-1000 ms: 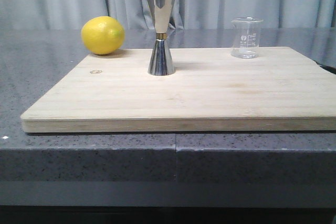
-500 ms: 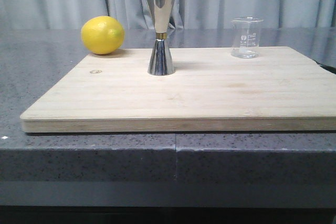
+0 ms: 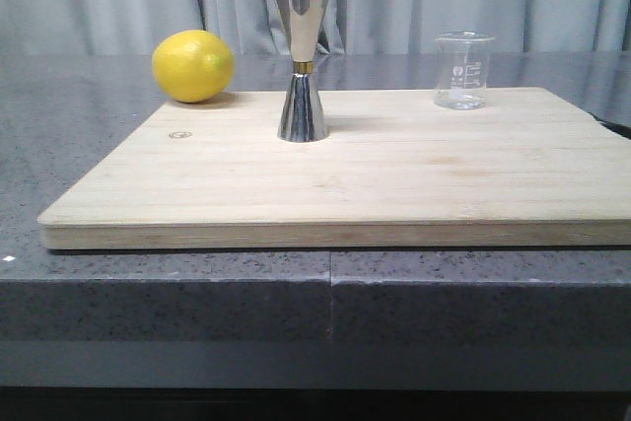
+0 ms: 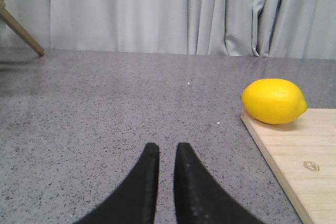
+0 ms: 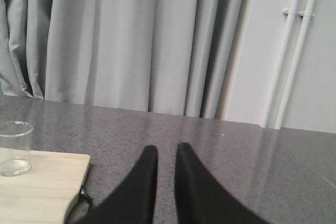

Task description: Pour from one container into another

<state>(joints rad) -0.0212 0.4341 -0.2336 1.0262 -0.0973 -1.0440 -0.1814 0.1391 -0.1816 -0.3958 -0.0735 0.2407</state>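
So we're looking over the grey table (image 3: 89,160) with the big wooden cutting board (image 3: 375,179) on it, and everything for the pour stands along the board's far side. The steel jigger (image 3: 302,58) stands upright left of centre, wide mouth up. The lemon (image 3: 193,66) sits at the far left corner and has no part in the task.

The beaker (image 3: 462,70) is the thing we need first. It stands upright near the far right corner, well apart from the jigger, and we can see there's nothing in it.

What matters: the beaker lies to the left of the right tool (image 5: 164,153), which hovers over bare table just off the board's right edge. The left tool (image 4: 165,151) is off the left edge, near the lemon. So the right arm is clearly nearer, and we'd guess it reaches left for the beaker. Both tools hold nothing, fingers nearly together with just a thin slit between them.
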